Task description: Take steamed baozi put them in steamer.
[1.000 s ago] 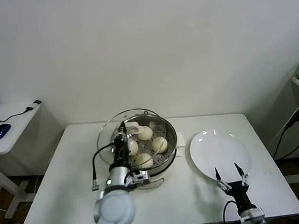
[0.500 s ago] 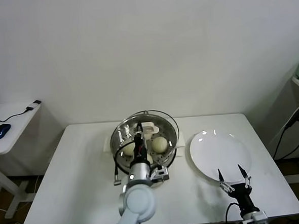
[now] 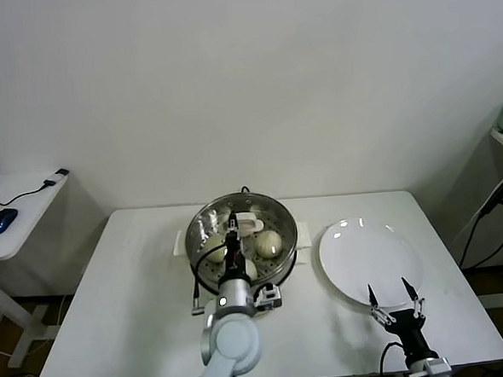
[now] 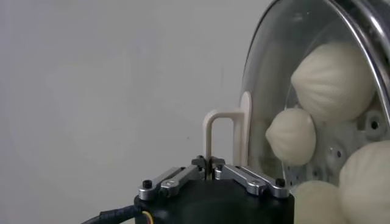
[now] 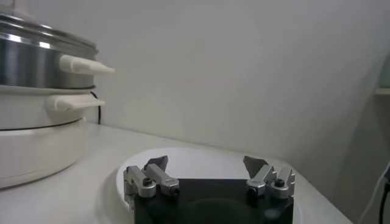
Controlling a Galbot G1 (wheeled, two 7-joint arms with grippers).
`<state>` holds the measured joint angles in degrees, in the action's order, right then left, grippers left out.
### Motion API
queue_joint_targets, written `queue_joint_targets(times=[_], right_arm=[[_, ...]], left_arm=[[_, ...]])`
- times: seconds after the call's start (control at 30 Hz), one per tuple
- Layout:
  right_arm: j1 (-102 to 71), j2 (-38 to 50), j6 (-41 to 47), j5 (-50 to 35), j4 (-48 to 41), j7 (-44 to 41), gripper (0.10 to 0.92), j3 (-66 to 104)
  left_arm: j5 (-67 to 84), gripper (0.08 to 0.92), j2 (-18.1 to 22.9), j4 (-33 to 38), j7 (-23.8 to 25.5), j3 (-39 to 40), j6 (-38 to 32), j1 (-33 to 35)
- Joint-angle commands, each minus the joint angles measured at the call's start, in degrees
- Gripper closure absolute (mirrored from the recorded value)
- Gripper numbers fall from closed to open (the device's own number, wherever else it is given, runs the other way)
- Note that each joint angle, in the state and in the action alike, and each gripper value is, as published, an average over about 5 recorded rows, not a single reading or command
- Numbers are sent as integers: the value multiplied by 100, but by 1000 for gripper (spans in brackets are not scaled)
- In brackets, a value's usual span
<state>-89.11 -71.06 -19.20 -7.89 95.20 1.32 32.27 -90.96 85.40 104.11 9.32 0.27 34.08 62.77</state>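
Note:
The steel steamer [image 3: 291, 246] stands at the middle of the white table on its cream base. Several cream-white baozi [image 3: 268, 243] lie inside it; the left wrist view shows them through the glass [image 4: 332, 82]. My left gripper [image 3: 234, 234] is shut on the white handle [image 4: 222, 131] of the round glass lid [image 4: 268, 73], holding the lid over the steamer's mouth. My right gripper [image 3: 390, 295] is open and empty, low at the front edge of the white plate [image 3: 366, 250]. In the right wrist view the open gripper [image 5: 207, 165] sits before the plate [image 5: 201, 155].
The white plate, right of the steamer, holds nothing. The steamer's side handles [image 5: 85, 66] point toward the plate. A side table with a blue mouse [image 3: 1, 221] stands far left. A black cable [image 3: 492, 216] hangs at the right.
My left gripper has carried the glass lid from the steamer's left side to right over the steamer. The right gripper has shifted slightly to the right.

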Motion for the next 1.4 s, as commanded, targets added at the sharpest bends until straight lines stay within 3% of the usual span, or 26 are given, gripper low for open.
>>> queue_joint_targets(times=[0.03,0.43,0.73,1.17,1.27,1.4], right_arm=[[-3,-11,-49,8,-3,-4,203,11],[-7,7,-151,39,-24,-63,203,7],[7,66,-58,46,-22,-101,203,-8],[19,211,212,-302,145,257,203,-341],[28,223,124,-494,166,285,203,-334],[56,204,68,-725,180,330,203,-332]], left_arm=[[-31,867,-9,-75,24,-5,37,1],[-108,846,56,-225,-59,-37,-7,10],[17,602,-19,-35,31,-71,-46,45],[689,234,-407,1197,417,82,-14,298],[998,189,-548,1513,298,37,-77,531],[1992,178,-732,1872,-330,-295,-675,922]])
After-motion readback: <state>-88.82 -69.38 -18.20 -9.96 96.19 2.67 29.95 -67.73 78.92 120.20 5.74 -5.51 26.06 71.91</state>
